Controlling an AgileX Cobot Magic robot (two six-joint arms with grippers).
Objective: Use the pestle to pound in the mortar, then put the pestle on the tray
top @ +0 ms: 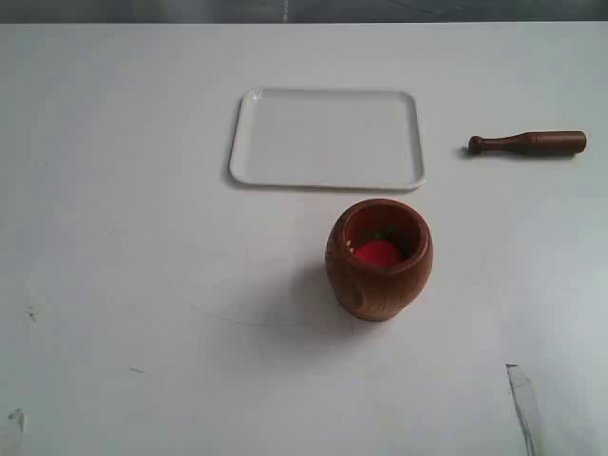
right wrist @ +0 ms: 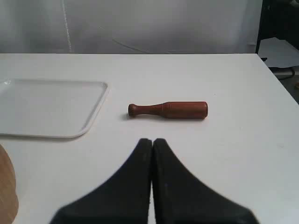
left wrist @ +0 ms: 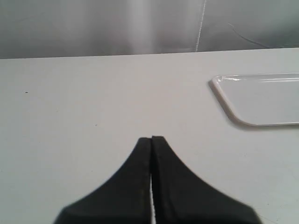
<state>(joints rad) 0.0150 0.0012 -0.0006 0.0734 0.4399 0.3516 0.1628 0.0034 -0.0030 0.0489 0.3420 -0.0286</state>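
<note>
1. The pestle (top: 527,143) lies flat on the worktop (top: 142,285), right of the tray (top: 328,138) and apart from it. It looks like stiff, light wood, likely best gripped at its narrow neck.
2. The mortar (top: 379,258) stands upright near the tray with a red item (top: 376,252) inside; the tray is bare.
3. The right gripper (right wrist: 152,142) and left gripper (left wrist: 151,139) are closed tight, holding nothing.

The plain white worktop (top: 123,285) carries 3 things: a flat white rectangular tray (top: 323,183) far centre, a rounded brown wooden mortar (top: 378,275) upright just nearer, and a slim dark-brown wooden pestle (top: 527,143) lying far right.
</note>
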